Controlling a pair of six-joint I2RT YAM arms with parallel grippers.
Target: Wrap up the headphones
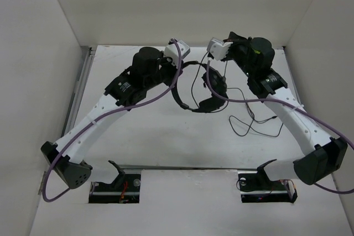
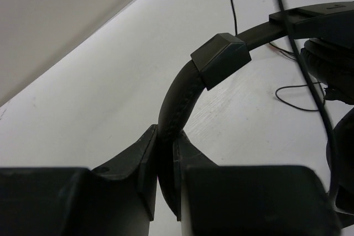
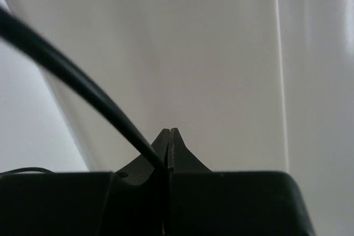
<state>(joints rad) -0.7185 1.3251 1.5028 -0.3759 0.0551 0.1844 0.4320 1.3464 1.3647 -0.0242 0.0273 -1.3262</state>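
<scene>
The table was boxed in by a white back wall and white side walls, so the only open room lay on the bare white stretch between the arm bases and the middle of the table. Both arms reached toward the far edge, close to the back wall, and left little space behind them. The surface looked plain and matte, with thin loops of slack from the cable lying loose on it right of centre, beside the right arm. The headphones sat between the two arms toward the far side, the headband curving away from the left arm and the earcups nearer the right one. They hung above the table. The left hand was clamped on the padded headband, just short of the square slider block. The right hand had its fingers pressed together, and the cable ran down into the seam between them, pinched there.
</scene>
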